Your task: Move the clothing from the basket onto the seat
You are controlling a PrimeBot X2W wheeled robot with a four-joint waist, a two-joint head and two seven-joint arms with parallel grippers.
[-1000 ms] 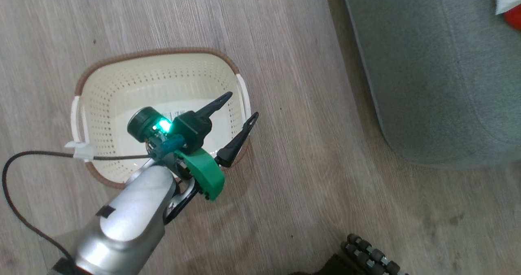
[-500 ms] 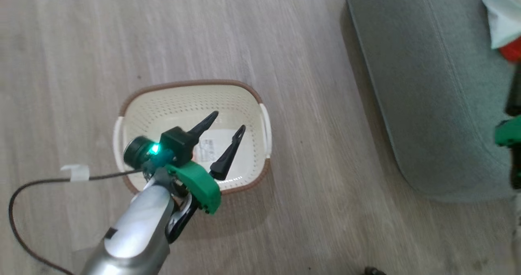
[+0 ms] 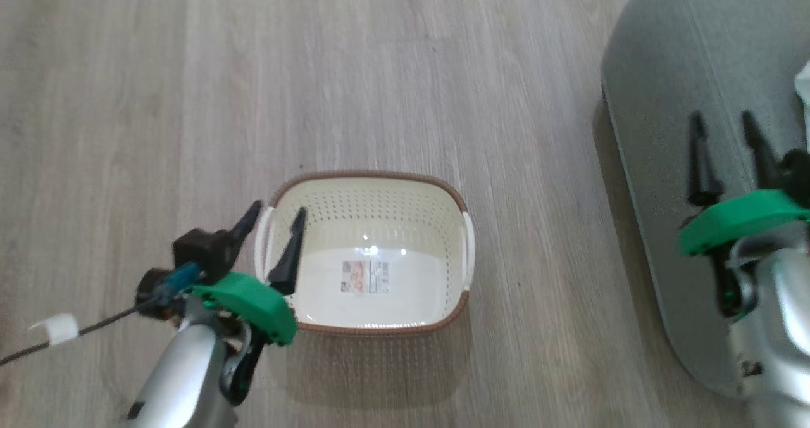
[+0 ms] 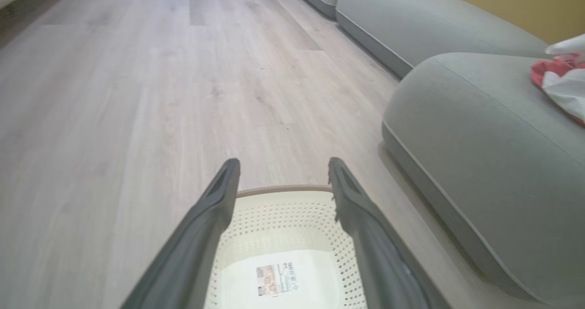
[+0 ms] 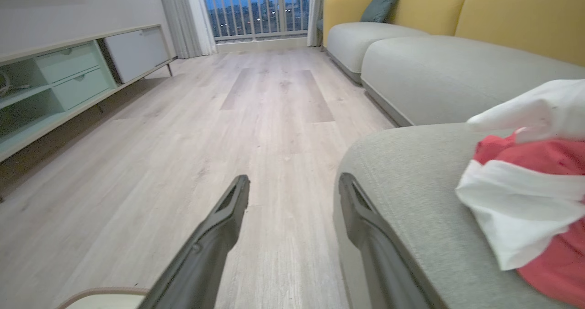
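Head view: basket (image 3: 370, 184) sits at centre, long axis running left to right, with only a sticker (image 3: 365, 276) inside. Your left gripper (image 3: 278, 210) hangs spread and empty over its left rim. Your right gripper (image 3: 722, 118), also spread and empty, is above the seat (image 3: 658, 162) at the right edge.

Left wrist view: clothing (image 4: 560, 78) lies on the seat at upper right, well apart from these fingers.

Right wrist view: clothing lies just right of the fingers, so your right arm is nearer. The clothing is still left to fetch.
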